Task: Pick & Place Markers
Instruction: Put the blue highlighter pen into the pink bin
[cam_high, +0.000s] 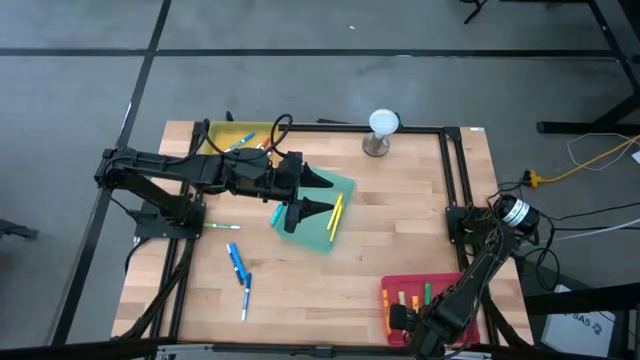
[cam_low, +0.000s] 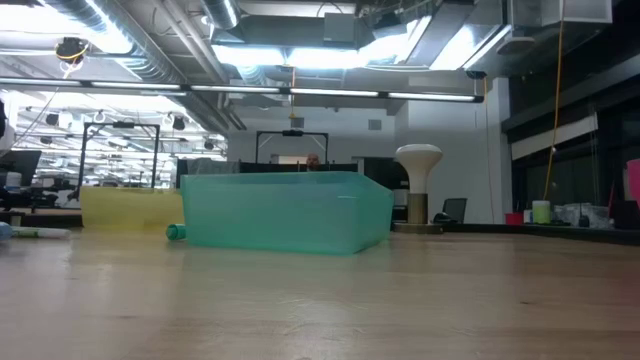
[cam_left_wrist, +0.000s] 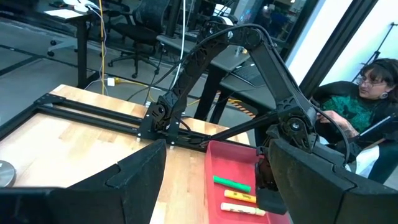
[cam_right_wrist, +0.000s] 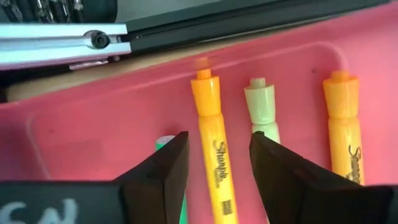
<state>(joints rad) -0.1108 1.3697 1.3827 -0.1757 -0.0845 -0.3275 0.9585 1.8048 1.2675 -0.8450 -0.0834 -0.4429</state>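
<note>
Right gripper straddles an orange marker between two others.

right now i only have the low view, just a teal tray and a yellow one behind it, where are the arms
Observer: The left gripper hangs over the green tray, fingers spread.
Operator: and the right one
Observer: The right gripper is low over the red tray at the table's near right corner, an orange marker lying between its parted fingers.
Operator: anything loose on the table
Observer: Two blue markers lie on bare wood, near the left arm's base.
</note>
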